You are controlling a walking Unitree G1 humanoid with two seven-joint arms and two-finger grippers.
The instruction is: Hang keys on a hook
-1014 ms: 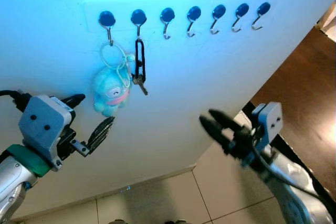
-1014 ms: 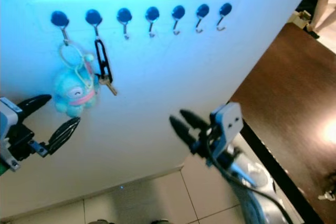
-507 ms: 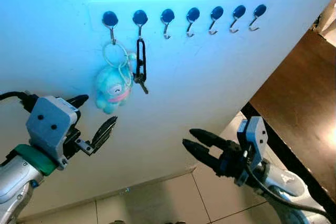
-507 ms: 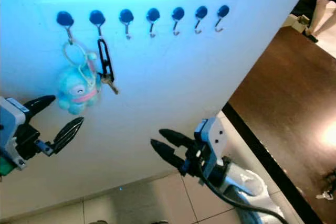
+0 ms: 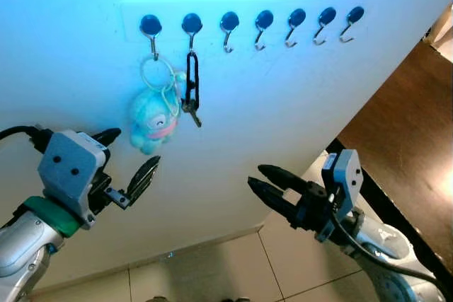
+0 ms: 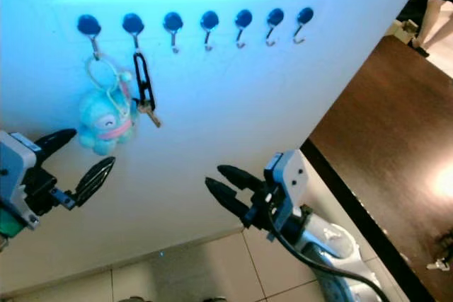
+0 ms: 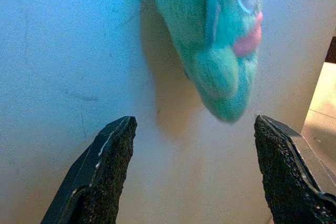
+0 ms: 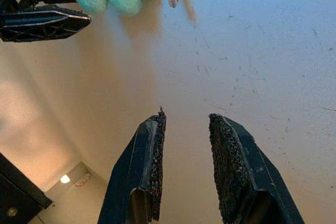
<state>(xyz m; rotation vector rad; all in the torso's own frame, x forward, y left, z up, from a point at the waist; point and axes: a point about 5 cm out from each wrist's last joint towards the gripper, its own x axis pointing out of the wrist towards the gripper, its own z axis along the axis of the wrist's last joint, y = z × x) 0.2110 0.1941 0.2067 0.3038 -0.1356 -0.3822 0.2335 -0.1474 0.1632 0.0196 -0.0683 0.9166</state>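
Across the upper part of the frame a row of hooks (image 5: 259, 27) runs along the white wall (image 5: 283, 125). The keys (image 5: 189, 107) already hang from the second hook from the left by a black carabiner (image 5: 190, 79), and a pale ring on the first hook carries a turquoise plush toy (image 5: 151, 124), which dangles just beside them.

The left end effector (image 5: 126, 164) sits in the lower left of the frame, just below the toy, fingers spread and empty. The right end effector (image 5: 267, 182) is at lower centre, well apart from the hooks, its fingers parted a little and gripping nothing.

By the look of it the hanging is done. The bunch is probably light, but loose and swingy: stiff metal keys, a rigid clip and a soft, squashy toy. If it needs resettling, the carabiner or the ring is the firm place to pinch; the plush would give and slip.
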